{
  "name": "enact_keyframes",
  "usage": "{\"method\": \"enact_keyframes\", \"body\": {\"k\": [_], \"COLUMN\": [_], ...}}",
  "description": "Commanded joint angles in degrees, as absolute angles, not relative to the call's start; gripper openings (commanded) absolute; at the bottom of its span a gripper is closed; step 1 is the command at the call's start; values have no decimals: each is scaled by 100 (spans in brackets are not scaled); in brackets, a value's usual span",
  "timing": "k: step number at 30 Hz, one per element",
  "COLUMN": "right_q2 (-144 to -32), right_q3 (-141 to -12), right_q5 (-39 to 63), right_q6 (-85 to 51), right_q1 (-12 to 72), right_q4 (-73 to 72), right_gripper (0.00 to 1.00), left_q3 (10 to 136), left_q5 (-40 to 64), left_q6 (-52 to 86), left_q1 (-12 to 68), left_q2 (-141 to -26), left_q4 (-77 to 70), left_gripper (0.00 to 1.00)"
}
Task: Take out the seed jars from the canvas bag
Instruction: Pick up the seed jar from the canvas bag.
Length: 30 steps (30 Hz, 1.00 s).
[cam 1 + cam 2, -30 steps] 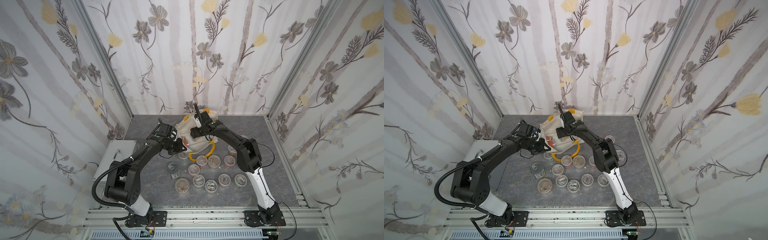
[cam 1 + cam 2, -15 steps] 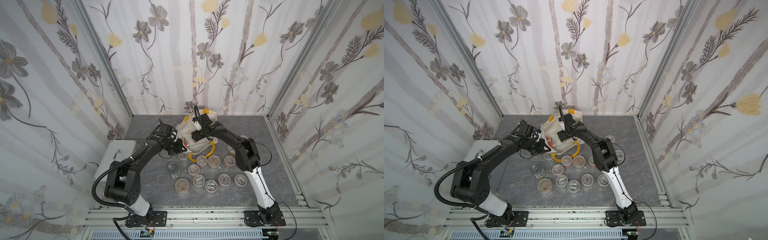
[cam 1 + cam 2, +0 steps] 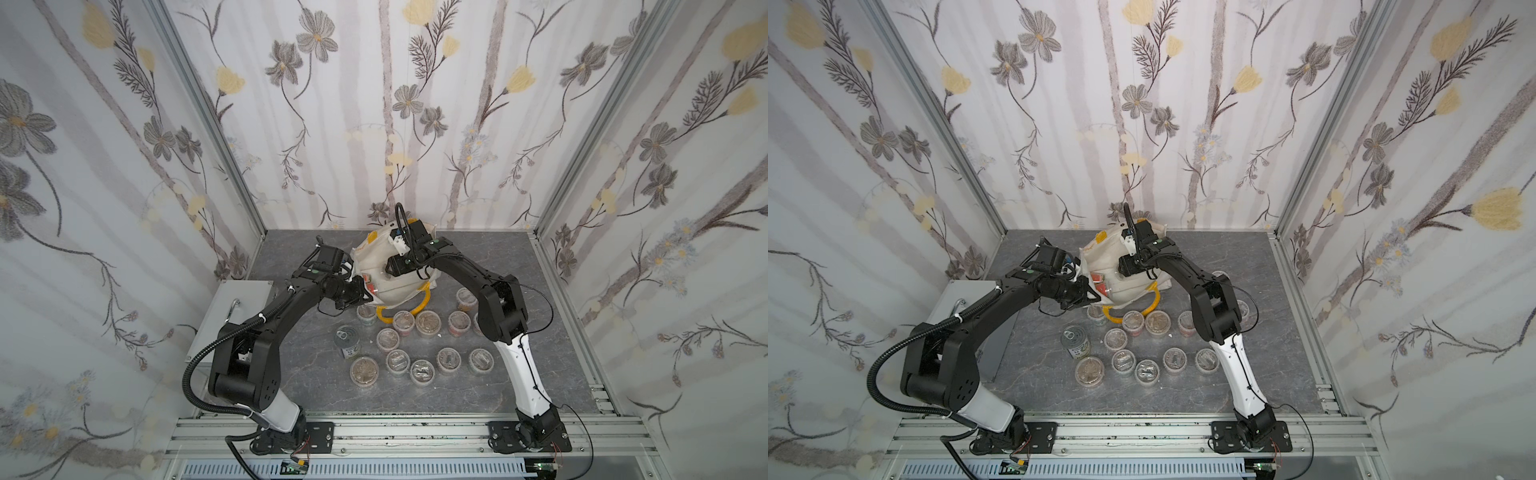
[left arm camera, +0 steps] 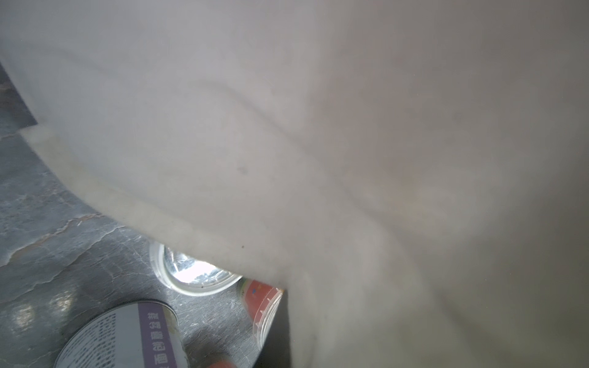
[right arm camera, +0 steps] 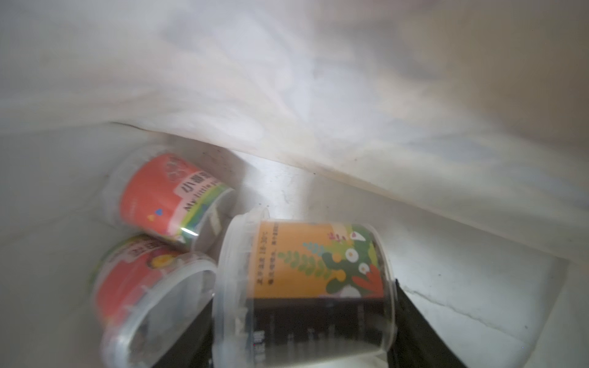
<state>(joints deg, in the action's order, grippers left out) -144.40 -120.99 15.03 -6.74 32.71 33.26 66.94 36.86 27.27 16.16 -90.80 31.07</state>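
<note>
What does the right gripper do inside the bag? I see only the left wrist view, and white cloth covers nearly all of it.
Observer: In the right wrist view the right gripper has its fingers on both sides of an orange-label jar that lies on its side. I cannot confirm a firm grip.
Operator: Are more jars in there?
Observer: Yes, two red-label jars lie beside it inside the canvas bag.
Operator: And my left gripper?
Observer: In both top views the left gripper is shut on the bag's rim.

Grey tabletop [image 3: 316, 386]: canvas bag [image 3: 382, 257], seed jars [image 3: 428, 322], tin can [image 3: 348, 340], metal box [image 3: 237, 299].
</note>
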Motion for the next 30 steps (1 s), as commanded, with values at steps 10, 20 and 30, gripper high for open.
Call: {"method": "enact_keyframes", "body": {"k": [10,20,30], "right_q2": [-12328,-9406,-5871], "right_q3": [-9938,-6916,-3267], "right_q5": [3357,3342,3367], "right_q6": [-2767,-4049,-4710], "right_q1": [3277,2799,781], "right_q4": [1435,304,78], "right_gripper": [56,57,57], "left_q3": [7065,7075,6988], "left_q5": [3097,3020,3057], "left_q6": [3594,4035,3931], "left_q1": [1427,1314,1131], "left_q2": [-9235,-9260,-8961], "left_q4": [2855,2407,2292], "left_gripper": [15,28,57]}}
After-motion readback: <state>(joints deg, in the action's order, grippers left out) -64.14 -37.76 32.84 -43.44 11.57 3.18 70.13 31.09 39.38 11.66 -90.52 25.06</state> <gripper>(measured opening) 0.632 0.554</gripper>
